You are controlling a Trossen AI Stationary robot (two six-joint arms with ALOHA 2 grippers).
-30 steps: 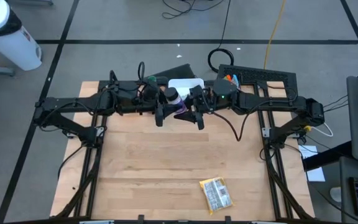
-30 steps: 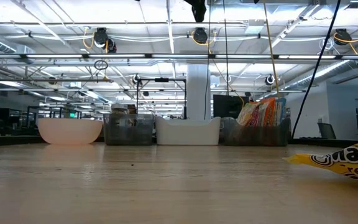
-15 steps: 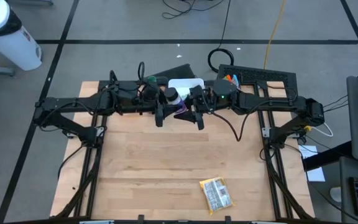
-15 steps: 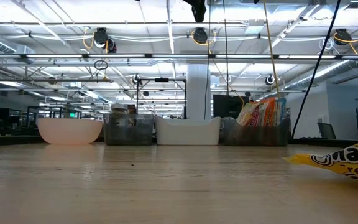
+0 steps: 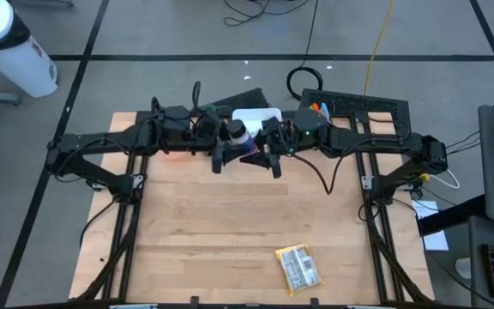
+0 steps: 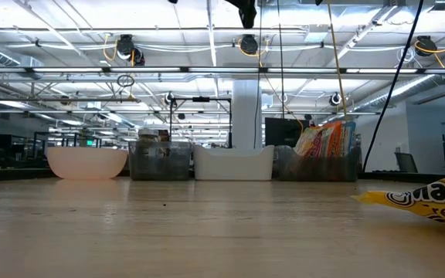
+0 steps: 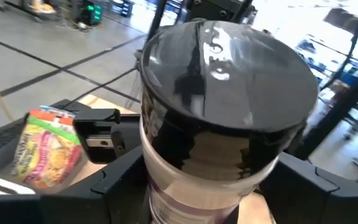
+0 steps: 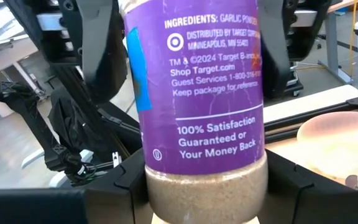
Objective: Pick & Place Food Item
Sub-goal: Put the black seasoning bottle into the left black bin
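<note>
Right gripper (image 8: pixel 201 186) around spice jar (image 8: pixel 197 118)

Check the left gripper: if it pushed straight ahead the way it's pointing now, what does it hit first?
The garlic powder jar: its black lid fills the left wrist view, sitting between the left gripper fingers. The right gripper holds that jar from the other side, so it likely comes next, though depth is unclear.

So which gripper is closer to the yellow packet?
Right. The packet lies at the table's front, right of centre. The right gripper, holding the jar, hangs at the back middle; the left gripper is beside it, farther left.
</note>
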